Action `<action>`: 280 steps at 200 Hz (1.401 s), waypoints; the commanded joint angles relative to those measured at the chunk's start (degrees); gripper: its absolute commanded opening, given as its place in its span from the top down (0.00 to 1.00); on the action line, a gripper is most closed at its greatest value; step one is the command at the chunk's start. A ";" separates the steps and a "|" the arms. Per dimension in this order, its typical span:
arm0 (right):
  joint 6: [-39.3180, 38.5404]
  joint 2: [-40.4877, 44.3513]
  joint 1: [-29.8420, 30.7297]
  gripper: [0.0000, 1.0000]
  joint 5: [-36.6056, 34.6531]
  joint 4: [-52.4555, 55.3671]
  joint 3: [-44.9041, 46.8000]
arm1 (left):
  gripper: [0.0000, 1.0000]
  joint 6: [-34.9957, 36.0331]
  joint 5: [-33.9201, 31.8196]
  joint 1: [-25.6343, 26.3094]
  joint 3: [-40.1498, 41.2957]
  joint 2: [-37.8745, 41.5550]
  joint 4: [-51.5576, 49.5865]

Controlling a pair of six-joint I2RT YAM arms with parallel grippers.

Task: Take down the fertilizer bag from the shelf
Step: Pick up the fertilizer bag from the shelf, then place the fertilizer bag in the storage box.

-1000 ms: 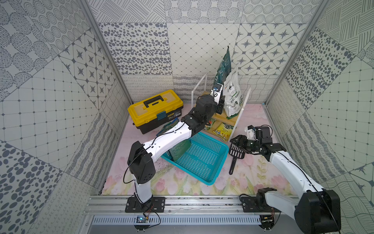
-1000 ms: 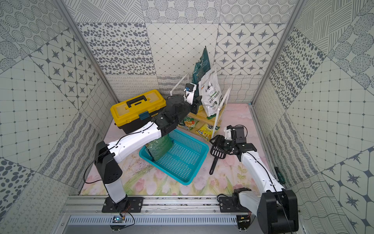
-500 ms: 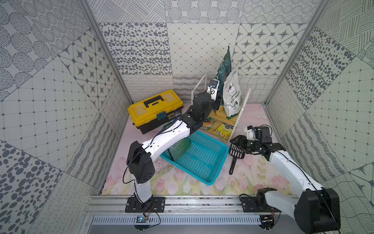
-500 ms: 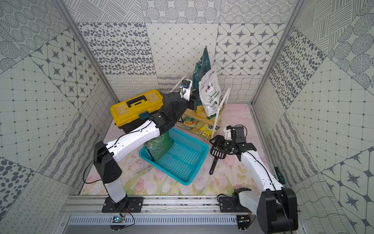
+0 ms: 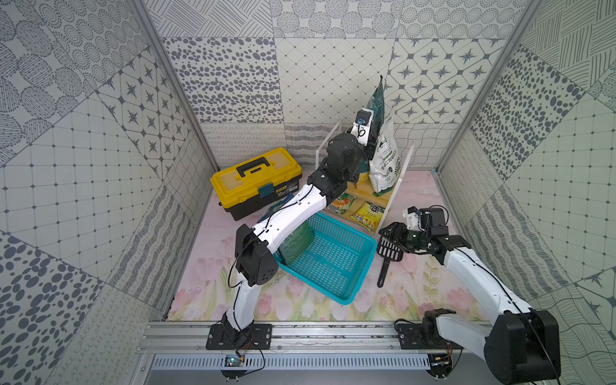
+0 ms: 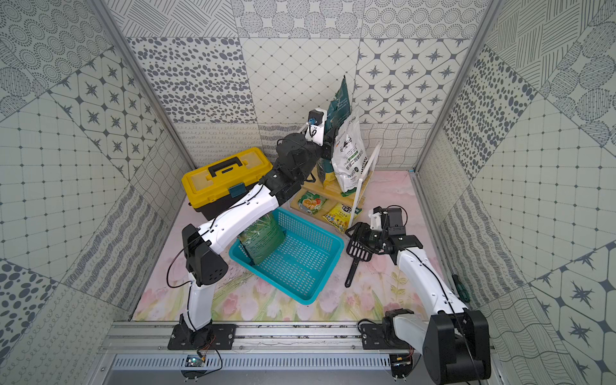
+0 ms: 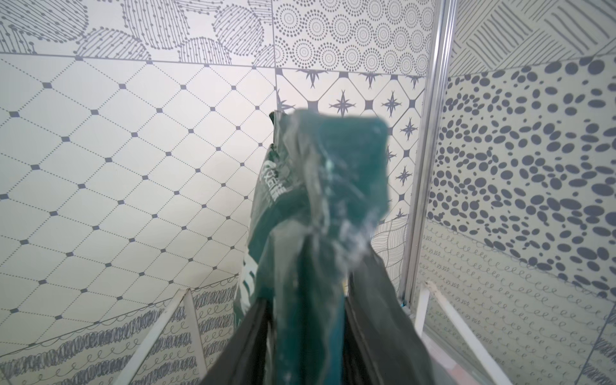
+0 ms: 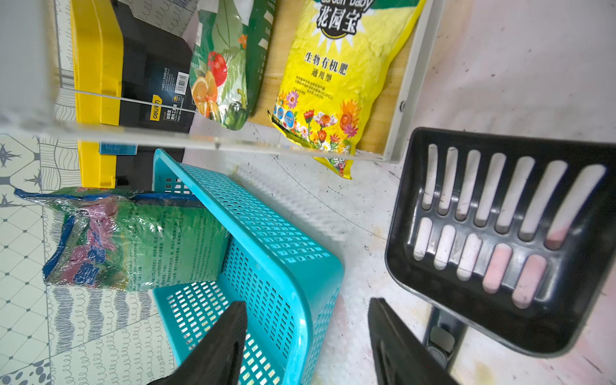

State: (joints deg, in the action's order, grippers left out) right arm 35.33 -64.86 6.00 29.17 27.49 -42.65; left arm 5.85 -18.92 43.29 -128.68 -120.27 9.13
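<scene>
Gripping narrowly, the left gripper [image 7: 306, 293] has the fertilizer bag [image 7: 320, 186] pinched between its fingers [image 7: 246, 340]. In both top views the left arm [image 5: 293, 213] hides that grip. The bag's near top edge is blurred and its print is unreadable. Its yellow base shows between the arm and the white bag [image 5: 385, 160]. It is dark green, glossy and creased. It stands on end on the top board of the shelf [image 5: 361, 192], long axis near vertical, sealed end up. The right gripper [image 8: 306, 306] hangs part open and empty over the desk [image 8: 350, 206], between basket [image 8: 266, 233] and scoop [image 8: 500, 233].
</scene>
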 commanded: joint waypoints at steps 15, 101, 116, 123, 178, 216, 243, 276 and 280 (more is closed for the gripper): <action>-0.53 0.64 -0.37 0.37 0.36 -0.34 -0.91 | 1.00 0.26 1.24 -0.35 -6.85 -3.45 1.29; -0.71 0.21 -0.46 0.37 1.48 0.56 -2.51 | 1.00 0.19 0.79 -1.11 0.23 6.68 2.52; -0.46 0.51 -0.46 0.37 1.51 0.64 -2.34 | 1.00 0.26 1.57 -1.11 1.68 9.48 3.10; -0.42 0.66 -0.46 0.37 1.51 0.73 -2.22 | 1.00 0.01 2.08 -1.10 2.37 10.68 3.14; -0.13 2.00 -0.37 0.37 1.49 0.73 -0.42 | 1.00 -4.25 4.59 -0.76 11.87 21.25 3.87; -0.26 2.47 0.62 0.36 2.21 0.39 0.29 | 1.00 -7.11 4.94 0.12 23.88 30.30 4.94; 0.27 1.88 2.24 0.35 1.44 -0.52 1.09 | 1.00 -9.83 4.68 0.63 33.08 37.65 5.38; 2.10 -1.08 4.25 0.35 0.85 -2.83 2.26 | 1.00 -13.95 5.41 0.89 40.46 44.88 4.27; 2.17 -1.33 4.51 0.35 0.72 -3.02 2.31 | 1.00 -14.37 5.54 0.84 41.04 45.45 4.03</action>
State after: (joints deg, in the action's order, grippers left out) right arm 36.10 -64.29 9.21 30.59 28.05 -41.50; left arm -1.72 -15.38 43.62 -93.19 -82.00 -0.78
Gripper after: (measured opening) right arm 0.650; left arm 0.070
